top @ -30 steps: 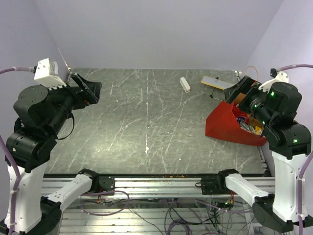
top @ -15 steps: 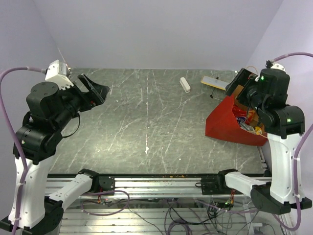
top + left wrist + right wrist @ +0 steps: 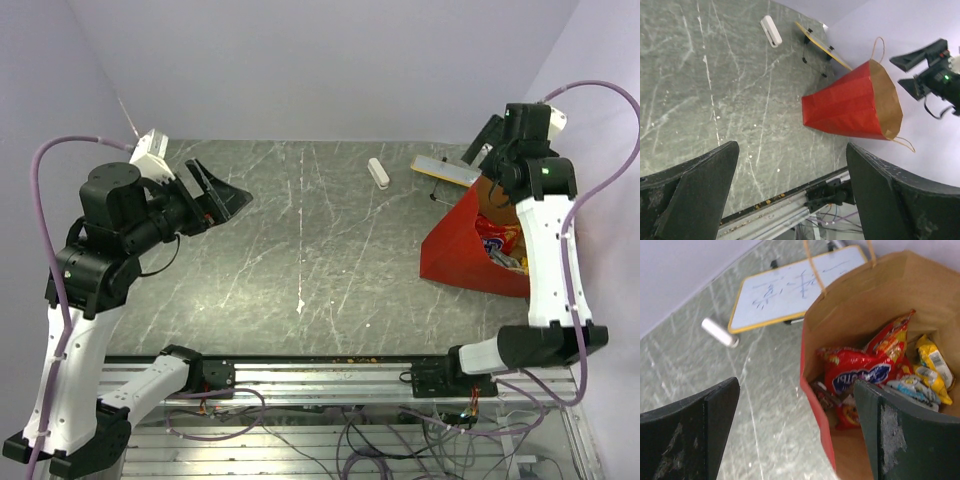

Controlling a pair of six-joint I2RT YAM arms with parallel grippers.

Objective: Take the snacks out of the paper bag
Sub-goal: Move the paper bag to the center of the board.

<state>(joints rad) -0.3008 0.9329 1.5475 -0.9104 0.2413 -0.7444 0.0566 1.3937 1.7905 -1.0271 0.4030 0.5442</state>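
The right gripper (image 3: 796,390) hangs wide open over the paper bag (image 3: 455,250) at the right, the snacks (image 3: 857,372), seemingly mostly crinkly packets, inside, while the left gripper (image 3: 792,150) gapes open well left.

Both arms sink lower.
The right gripper (image 3: 484,142) moves over the paper bag (image 3: 455,250) toward 12 o'clock; the left gripper (image 3: 222,195) shifts toward 3 o'clock.
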